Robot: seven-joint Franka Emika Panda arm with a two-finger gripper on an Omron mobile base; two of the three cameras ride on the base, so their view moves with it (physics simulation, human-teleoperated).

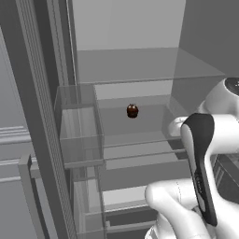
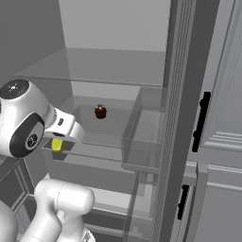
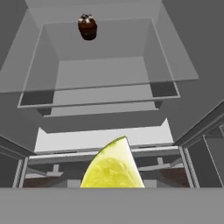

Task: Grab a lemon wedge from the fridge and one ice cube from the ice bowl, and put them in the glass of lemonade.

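Observation:
The fridge (image 1: pixel 140 140) stands open in front of me, with glass shelves and a grey interior. My gripper (image 2: pixel 59 140) hangs at the left front of the middle shelf and is shut on the lemon wedge (image 2: pixel 56 145), a small yellow piece just under the white hand. In the hand view the lemon wedge (image 3: pixel 113 168) sits large at the bottom, its pointed tip up, in front of the shelf edge. In the left base view my own forearm covers the hand. The ice bowl, the ice cube and the glass of lemonade are out of view.
A small dark brown jar (image 1: pixel 132 111) (image 2: pixel 100 112) (image 3: pixel 87 27) stands at the back of the middle shelf. Clear door bins (image 1: pixel 79 135) (image 2: pixel 142 137) flank the opening. Light grey cabinets with black handles (image 2: pixel 203 123) are on the right. The bottom drawer (image 3: pixel 52 173) lies below the hand.

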